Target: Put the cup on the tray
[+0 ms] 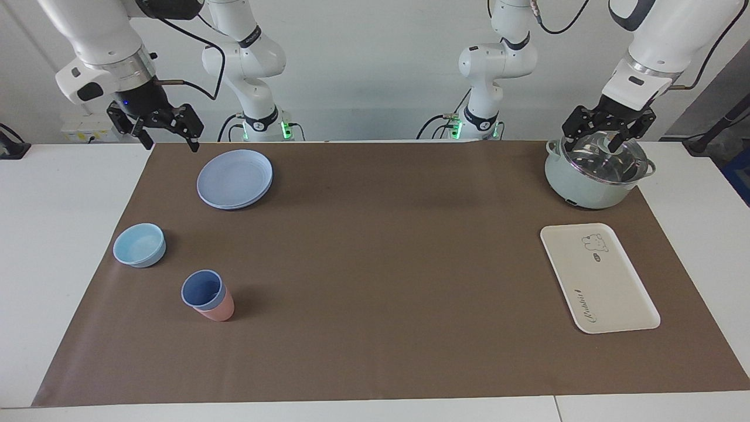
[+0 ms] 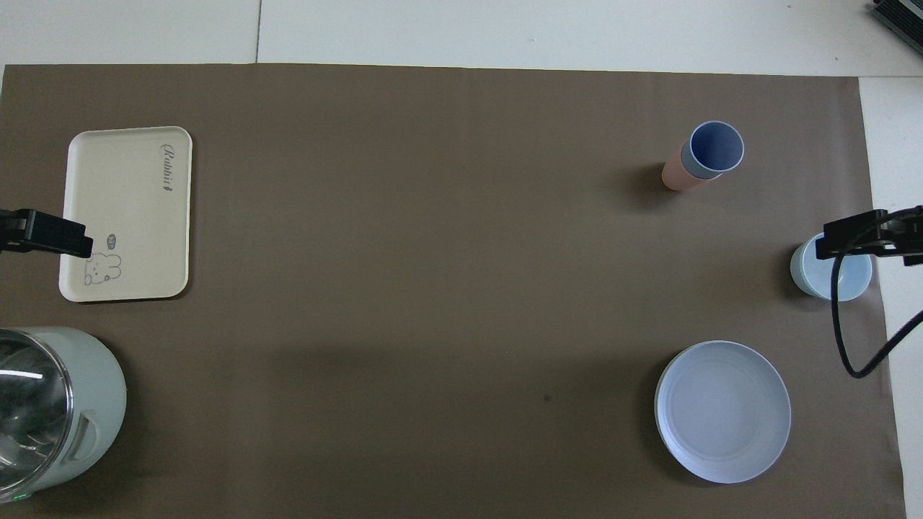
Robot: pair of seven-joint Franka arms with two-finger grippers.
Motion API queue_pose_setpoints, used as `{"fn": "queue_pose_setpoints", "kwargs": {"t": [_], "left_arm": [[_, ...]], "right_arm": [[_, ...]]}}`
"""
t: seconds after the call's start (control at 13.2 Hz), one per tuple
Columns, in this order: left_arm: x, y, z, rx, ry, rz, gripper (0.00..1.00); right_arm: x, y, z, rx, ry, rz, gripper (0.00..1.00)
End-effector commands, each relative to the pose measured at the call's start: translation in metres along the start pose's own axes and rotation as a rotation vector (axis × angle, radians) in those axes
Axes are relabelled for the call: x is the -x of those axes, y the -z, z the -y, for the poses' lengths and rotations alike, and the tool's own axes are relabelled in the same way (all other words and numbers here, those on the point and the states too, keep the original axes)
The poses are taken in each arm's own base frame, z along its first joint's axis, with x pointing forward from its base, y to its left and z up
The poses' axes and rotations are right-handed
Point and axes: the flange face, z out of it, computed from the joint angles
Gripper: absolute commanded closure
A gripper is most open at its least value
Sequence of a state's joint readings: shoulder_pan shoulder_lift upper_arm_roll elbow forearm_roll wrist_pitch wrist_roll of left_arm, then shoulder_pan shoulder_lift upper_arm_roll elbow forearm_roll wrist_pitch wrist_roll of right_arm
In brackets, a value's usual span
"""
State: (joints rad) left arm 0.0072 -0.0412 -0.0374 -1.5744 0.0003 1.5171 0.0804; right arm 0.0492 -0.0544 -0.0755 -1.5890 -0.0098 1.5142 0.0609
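The periwinkle-blue cup [image 1: 202, 289] stands nested inside a salmon-pink cup [image 1: 219, 309] on the brown mat, toward the right arm's end and farther from the robots than the bowl. It also shows in the overhead view [image 2: 716, 147]. The cream-white tray [image 1: 597, 281] with its bear drawing lies flat and bare toward the left arm's end [image 2: 130, 209]. My right gripper [image 1: 167, 139] is open and empty, up in the air over the mat near the bowl. My left gripper [image 1: 595, 136] is open and empty, up in the air near the tray.
A round blue-lilac plate [image 1: 234, 179] lies near the robots at the right arm's end. A light-blue bowl [image 1: 139, 245] sits between the plate and the cups. A pale green pot [image 1: 595, 181] with a glass lid stands near the robots, beside the tray.
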Motion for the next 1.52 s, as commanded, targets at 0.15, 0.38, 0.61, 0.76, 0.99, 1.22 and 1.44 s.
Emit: {"fn": "queue_pose_setpoints", "kwargs": {"t": [0.15,0.38,0.61,0.76,0.99,1.22,1.44], "left_arm": [[0.004,0.002,-0.002,0.002,-0.017,-0.01,0.0],[0.004,0.002,-0.002,0.002,-0.017,-0.01,0.0],[0.004,0.002,-0.002,0.002,-0.017,-0.01,0.0],[0.004,0.002,-0.002,0.002,-0.017,-0.01,0.0],[0.007,0.002,-0.002,0.003,-0.002,0.002,0.0],[0.009,-0.001,0.003,0.004,0.006,0.008,0.0],[0.009,-0.001,0.006,0.004,0.012,0.01,0.0]], "right_arm": [[0.006,-0.017,-0.021,-0.031,0.234,-0.097,0.0],[-0.002,-0.042,-0.058,-0.081,0.443,-0.205,0.0],[-0.01,-0.087,-0.102,-0.215,0.575,-0.365,0.0],[-0.019,-0.111,-0.114,-0.207,0.672,-0.42,0.0],[-0.049,-0.178,-0.14,-0.323,0.761,-0.562,0.0],[-0.07,-0.229,-0.147,-0.363,0.767,-0.653,0.0],[-0.098,-0.264,-0.144,-0.428,0.748,-0.726,0.0]]}}
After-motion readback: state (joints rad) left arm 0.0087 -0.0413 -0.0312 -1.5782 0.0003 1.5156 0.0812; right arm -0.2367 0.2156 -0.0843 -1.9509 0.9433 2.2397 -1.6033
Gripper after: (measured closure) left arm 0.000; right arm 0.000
